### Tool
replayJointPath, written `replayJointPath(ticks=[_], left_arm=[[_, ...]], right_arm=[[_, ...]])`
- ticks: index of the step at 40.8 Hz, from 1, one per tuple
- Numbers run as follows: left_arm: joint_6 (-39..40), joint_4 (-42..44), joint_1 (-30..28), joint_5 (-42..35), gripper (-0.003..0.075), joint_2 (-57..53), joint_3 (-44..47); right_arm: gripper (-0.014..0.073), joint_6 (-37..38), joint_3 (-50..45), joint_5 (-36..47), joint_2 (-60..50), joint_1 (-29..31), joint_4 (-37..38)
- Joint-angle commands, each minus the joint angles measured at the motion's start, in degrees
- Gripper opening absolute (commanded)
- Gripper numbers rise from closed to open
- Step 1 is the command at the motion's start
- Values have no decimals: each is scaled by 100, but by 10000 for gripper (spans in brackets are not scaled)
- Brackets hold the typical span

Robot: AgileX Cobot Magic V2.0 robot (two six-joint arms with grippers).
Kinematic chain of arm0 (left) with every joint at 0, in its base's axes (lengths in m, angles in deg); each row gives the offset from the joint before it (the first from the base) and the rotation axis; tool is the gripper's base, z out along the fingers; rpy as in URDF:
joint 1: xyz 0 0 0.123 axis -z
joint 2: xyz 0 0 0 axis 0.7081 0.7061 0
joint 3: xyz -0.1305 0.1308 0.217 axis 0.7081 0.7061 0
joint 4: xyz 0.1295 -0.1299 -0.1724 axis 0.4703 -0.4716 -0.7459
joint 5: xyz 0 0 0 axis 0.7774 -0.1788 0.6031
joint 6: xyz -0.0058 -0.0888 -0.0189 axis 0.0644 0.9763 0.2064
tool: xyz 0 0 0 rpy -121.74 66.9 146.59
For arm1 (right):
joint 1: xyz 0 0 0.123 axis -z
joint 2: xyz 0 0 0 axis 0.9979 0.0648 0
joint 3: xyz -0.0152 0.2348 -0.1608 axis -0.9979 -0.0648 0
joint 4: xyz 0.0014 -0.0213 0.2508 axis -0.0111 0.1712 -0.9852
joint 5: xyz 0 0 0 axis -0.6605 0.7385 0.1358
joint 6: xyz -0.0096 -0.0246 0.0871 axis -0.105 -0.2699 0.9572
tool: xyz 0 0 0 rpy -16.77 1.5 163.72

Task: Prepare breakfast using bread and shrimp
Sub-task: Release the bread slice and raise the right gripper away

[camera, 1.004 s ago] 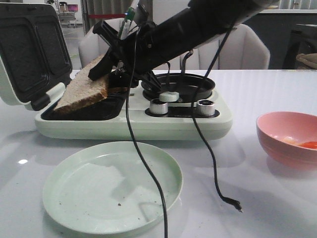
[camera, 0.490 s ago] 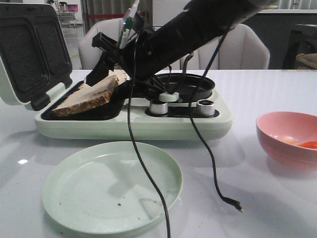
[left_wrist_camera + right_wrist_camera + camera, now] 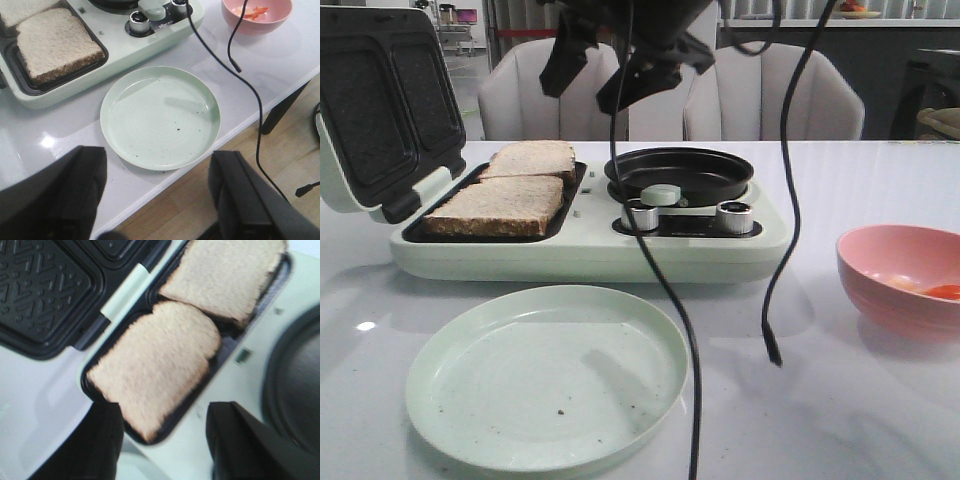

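Both slices of bread (image 3: 510, 190) lie flat, side by side, in the dark lower tray of the pale green sandwich maker (image 3: 590, 245), directly below the right gripper (image 3: 610, 70), which hangs above them with clear air between. They are pale beige with a dark brown crust, roughly square; the nearer slice (image 3: 155, 362) fills the front half of the tray and the farther one (image 3: 225, 275) sits just behind it, their edges touching or almost so (the right wrist view is blurred). The right gripper's jaws stand wide apart and hold nothing. The shrimp (image 3: 256, 11), a small orange-red piece, lies in the pink bowl (image 3: 880, 275) well off to the right of the appliance. The left gripper (image 3: 157, 195) hovers over the near table edge, on the near side of the empty green plate (image 3: 160, 117), its fingers (image 3: 240, 195) spread wide and empty.
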State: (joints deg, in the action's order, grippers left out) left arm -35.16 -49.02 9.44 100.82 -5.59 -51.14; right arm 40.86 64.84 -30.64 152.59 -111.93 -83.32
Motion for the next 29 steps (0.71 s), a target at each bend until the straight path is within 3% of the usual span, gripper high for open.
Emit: replayJointPath(ticks=[1,6,10,29], left_arm=[[17,62,39,-376,487,-6,-142],[17,62,39,-376,487,-6,-142],[17,62,39,-376,487,-6,-142],[17,62,39,-376,487,-6,-142]], right_arm=[[483,768,173,-339,-735,12,928],[483,1294,-132,-640,-1253,-34,2017],[483,1403,-744,-555,-1796,-64,2417],[483,1403,-3906,-113,-5020,-64,2626]])
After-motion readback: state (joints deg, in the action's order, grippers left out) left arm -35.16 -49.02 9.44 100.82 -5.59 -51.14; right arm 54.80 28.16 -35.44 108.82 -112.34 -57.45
